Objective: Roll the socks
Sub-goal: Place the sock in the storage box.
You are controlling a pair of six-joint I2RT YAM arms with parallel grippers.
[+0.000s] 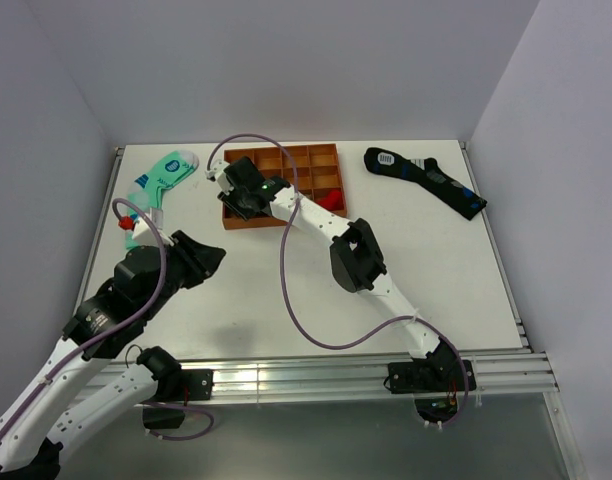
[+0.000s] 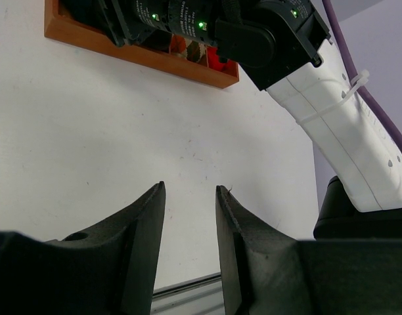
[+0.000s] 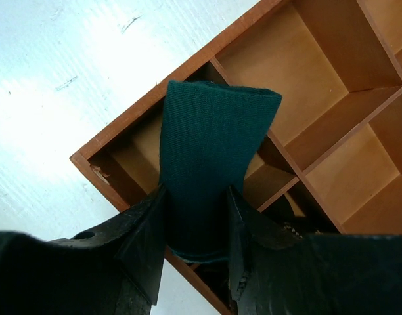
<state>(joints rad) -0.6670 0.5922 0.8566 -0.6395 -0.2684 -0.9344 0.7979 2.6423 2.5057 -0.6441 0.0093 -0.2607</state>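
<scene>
The dark teal-green socks (image 3: 211,151) form a folded bundle gripped between the fingers of my right gripper (image 3: 196,197). The bundle hangs over the corner compartment of the orange wooden tray (image 3: 122,128). In the top view my right gripper (image 1: 241,195) sits over the tray's near left corner (image 1: 228,222) and hides the socks. My left gripper (image 2: 190,190) is open and empty, high over the bare table in front of the tray (image 2: 122,49). In the top view it (image 1: 218,255) is left of the right arm.
A mint-green patterned sock (image 1: 166,175) lies at the far left. A black sock with blue patches (image 1: 426,180) lies at the far right. A red item (image 1: 333,200) sits in a tray compartment. The right arm (image 2: 345,131) crosses right of my left gripper.
</scene>
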